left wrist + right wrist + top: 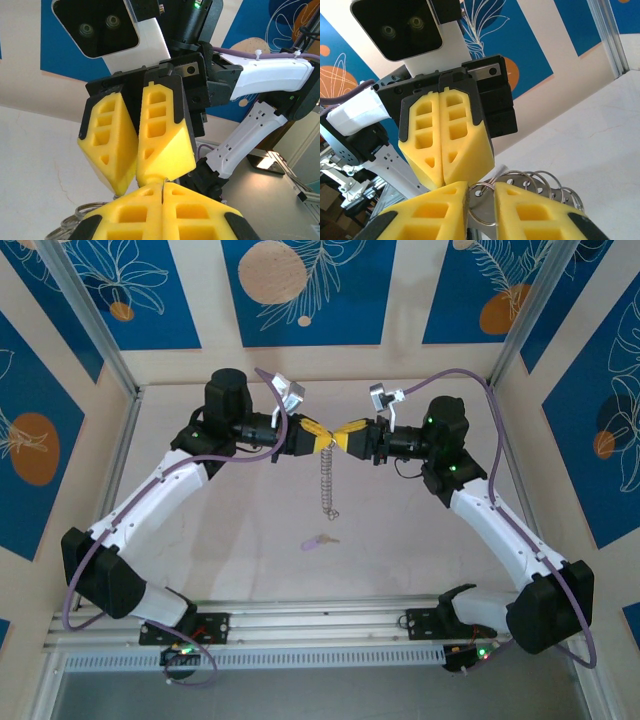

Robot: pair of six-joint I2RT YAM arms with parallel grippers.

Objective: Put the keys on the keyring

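Observation:
The keyring (327, 480) hangs as a chain of small silver loops in mid-air above the table's middle, held up at its top. My left gripper (320, 436) is shut on its top edge; a thin sliver of metal shows between the pressed pads (163, 186). My right gripper (346, 435) meets it head-on from the right. In the right wrist view its jaws (481, 192) stand slightly apart around one small loop (487, 212) of the keyring (535, 182). A key (318, 540) with a lilac head lies on the table below the ring.
The tabletop (240, 500) is pale and bare around the key. A metal rail (320, 625) runs along the near edge by the arm bases. Panel walls with an aluminium frame (120, 440) close in the left, right and back.

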